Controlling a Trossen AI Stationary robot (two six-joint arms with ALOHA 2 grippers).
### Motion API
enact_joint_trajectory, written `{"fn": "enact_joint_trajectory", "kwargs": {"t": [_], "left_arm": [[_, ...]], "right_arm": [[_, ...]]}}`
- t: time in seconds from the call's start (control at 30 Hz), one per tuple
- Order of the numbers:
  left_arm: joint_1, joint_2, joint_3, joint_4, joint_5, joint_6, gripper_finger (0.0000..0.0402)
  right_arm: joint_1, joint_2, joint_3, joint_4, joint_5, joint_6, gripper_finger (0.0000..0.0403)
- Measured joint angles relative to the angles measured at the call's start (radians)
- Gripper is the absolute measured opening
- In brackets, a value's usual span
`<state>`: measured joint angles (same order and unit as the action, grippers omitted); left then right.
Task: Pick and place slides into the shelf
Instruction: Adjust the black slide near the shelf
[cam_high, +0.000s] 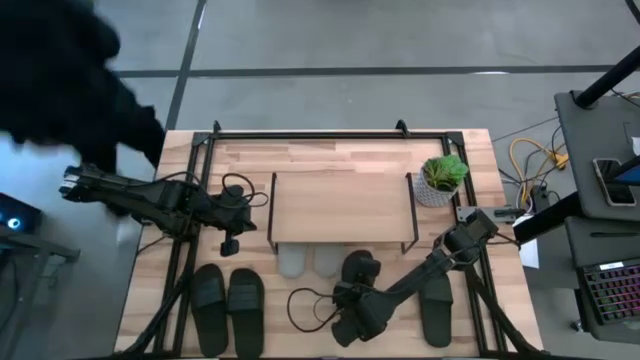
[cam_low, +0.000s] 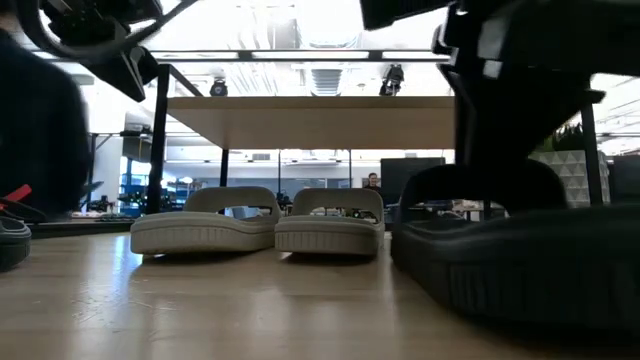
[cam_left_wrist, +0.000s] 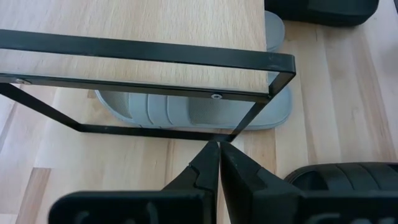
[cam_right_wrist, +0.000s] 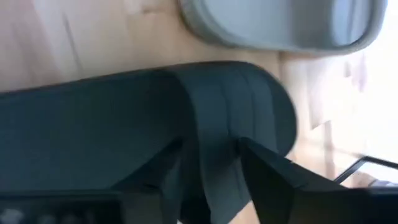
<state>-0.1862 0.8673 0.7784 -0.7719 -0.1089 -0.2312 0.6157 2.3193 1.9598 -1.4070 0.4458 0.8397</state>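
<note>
Right gripper was down at the near middle of the table, with its two dark fingers standing on either side of the wide strap of a black slide. They were opening and did not grip the strap, though in the right wrist view the sole was tilted, so I judged that this slide was not grasped. In the high view the same black slide lay just in front of the shelf, near its right half.

Under the light-wood board of the shelf the grey pair already sat side by side, with the heels showing at the near edge. A second black slide lay to the right of the working arm, and another black pair waited at the near left of the table, well apart from the gripper.

To do this step well, I think the slide should be kept low and level and pushed in beside the grey pair, so that the strap passes under the board and does not strike the thin black leg.

Left gripper hovered by the left end of the shelf, its fingers pressed together and holding nothing. A small potted plant stood at the right end.
</note>
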Motion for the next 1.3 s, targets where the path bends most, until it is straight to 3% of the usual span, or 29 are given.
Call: {"fn": "enact_joint_trajectory", "kwargs": {"t": [0.27, 0.47, 0.6, 0.73, 0.9, 0.97, 1.07, 1.3], "left_arm": [[0.0, 0.0, 0.0, -0.003, 0.0, 0.001, 0.0], [0.0, 0.0, 0.0, -0.002, 0.0, 0.002, 0.0], [0.0, 0.0, 0.0, -0.002, 0.0, 0.002, 0.0], [0.001, 0.0, 0.0, -0.005, 0.0, 0.003, 0.0], [0.001, -0.001, 0.0, -0.004, 0.0, 0.003, 0.0], [0.001, -0.001, 0.0, -0.004, 0.0, 0.003, 0.0], [0.001, -0.001, 0.0, -0.004, 0.002, 0.003, 0.0], [0.001, -0.002, 0.0, -0.005, 0.009, 0.003, 0.0]], "right_arm": [[0.03, -0.027, 0.036, -0.04, -0.068, 0.222, 0.0214], [0.052, -0.041, 0.113, -0.156, -0.054, 0.384, 0.0223], [0.066, -0.052, 0.115, -0.162, -0.182, 0.628, 0.022], [0.115, -0.054, 0.101, -0.156, -0.305, 0.96, 0.0195], [0.151, -0.054, 0.09, -0.143, -0.428, 1.4, 0.0126], [0.15, -0.054, 0.089, -0.121, -0.48, 1.436, 0.0089], [0.14, -0.053, 0.086, -0.11, -0.458, 1.44, 0.0028], [0.107, -0.051, -0.006, -0.133, -0.399, 1.43, 0.0012]]}}
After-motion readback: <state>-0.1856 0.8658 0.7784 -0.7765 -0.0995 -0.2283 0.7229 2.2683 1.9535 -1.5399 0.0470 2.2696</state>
